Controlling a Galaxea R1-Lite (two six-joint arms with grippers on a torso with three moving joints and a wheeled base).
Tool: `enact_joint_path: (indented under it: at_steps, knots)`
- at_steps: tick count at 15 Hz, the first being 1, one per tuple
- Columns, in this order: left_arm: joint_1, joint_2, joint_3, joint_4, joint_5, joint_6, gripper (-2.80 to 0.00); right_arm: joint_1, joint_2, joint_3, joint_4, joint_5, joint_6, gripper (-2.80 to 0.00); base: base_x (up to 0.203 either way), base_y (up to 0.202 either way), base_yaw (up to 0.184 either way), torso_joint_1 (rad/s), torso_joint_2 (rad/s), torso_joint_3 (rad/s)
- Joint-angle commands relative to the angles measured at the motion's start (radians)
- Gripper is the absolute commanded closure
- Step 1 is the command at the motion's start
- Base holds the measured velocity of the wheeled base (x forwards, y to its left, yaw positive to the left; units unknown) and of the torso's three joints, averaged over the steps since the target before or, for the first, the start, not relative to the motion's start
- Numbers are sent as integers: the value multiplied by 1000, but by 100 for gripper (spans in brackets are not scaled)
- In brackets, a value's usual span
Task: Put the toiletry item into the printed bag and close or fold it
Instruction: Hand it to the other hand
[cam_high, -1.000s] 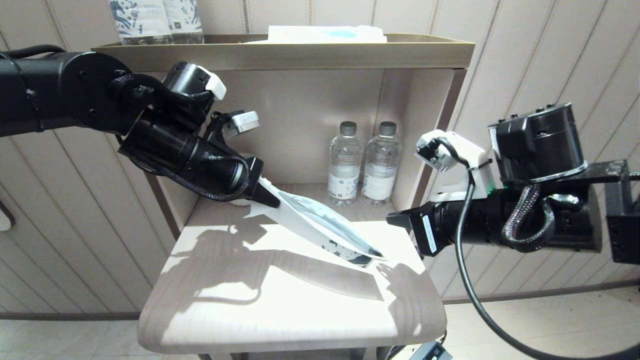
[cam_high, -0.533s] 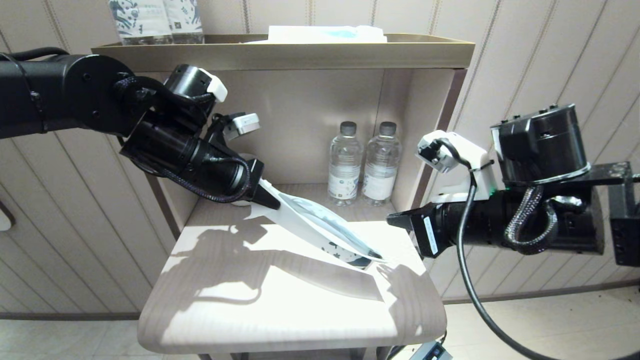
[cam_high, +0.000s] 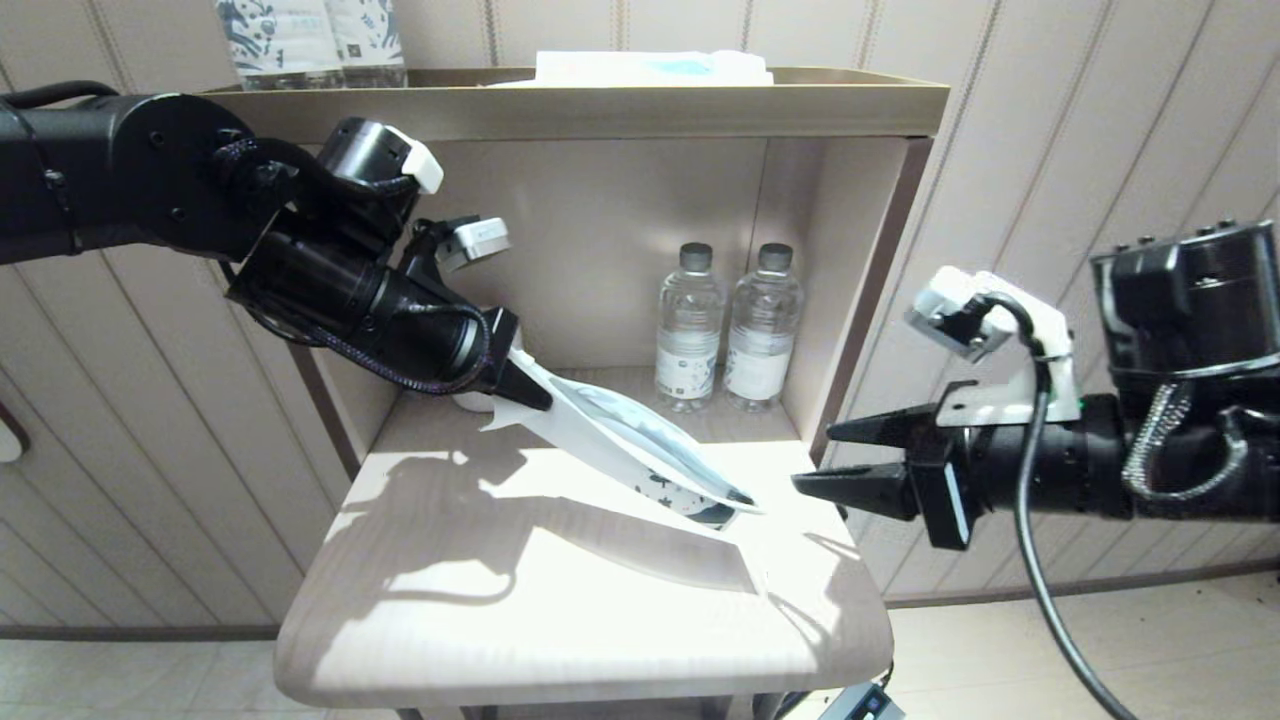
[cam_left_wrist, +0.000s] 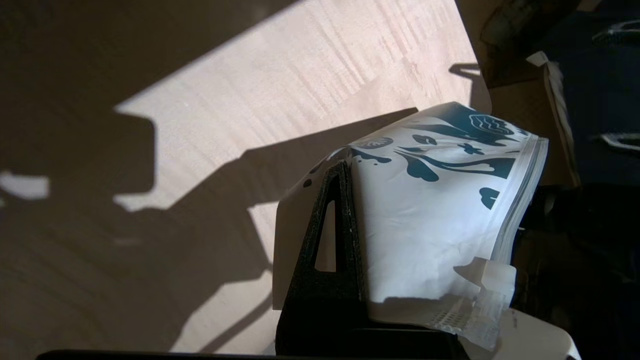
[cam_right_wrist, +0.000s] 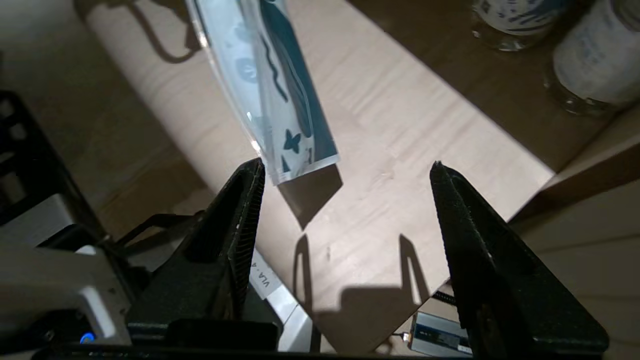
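My left gripper is shut on the plain upper end of the printed bag. The bag slants down to the right above the table, its blue-teal printed end lowest. In the left wrist view one black finger lies on the white bag, and the other finger is hidden beneath it. My right gripper stands open just right of the bag's low end, nothing between its fingers. In the right wrist view, the bag hangs beyond the right gripper. No toothbrush shows on its own.
Two water bottles stand at the back of the shelf nook, seen as bottles in the right wrist view. The top tray carries a white-and-blue package. The nook's side wall rises behind the right gripper.
My right gripper has opened and drawn back to the right, away from the bag's low end. The left gripper and the bag shifted slightly left.
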Motion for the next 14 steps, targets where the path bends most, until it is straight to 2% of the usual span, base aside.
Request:
enact_joint_path:
  at_steps: [1,2,4,7,10,14]
  knots:
    - [2,0,-5,7,-5,-1,0,-63,-58,66,3,155,-96,-280,0,0,0,0,0,0]
    - [1,2,-5,7,-5,-1,0,-58,-59,93,3,160,-147,-280,0,0,0,0,0,0]
    - [1,0,-3,7,-5,-1,0,-22,-50,136,-3,162,-182,-280,0,0,0,0,0,0]
    - [1,3,-2,9,-6,-1,0,30,12,145,-7,160,-197,-280,0,0,0,0,0,0]
    - [-1,5,0,7,-8,-1,0,38,66,134,-16,158,-206,-280,0,0,0,0,0,0]
    - [-1,8,3,7,-8,0,0,67,168,125,-144,145,-201,-280,0,0,0,0,0,0]
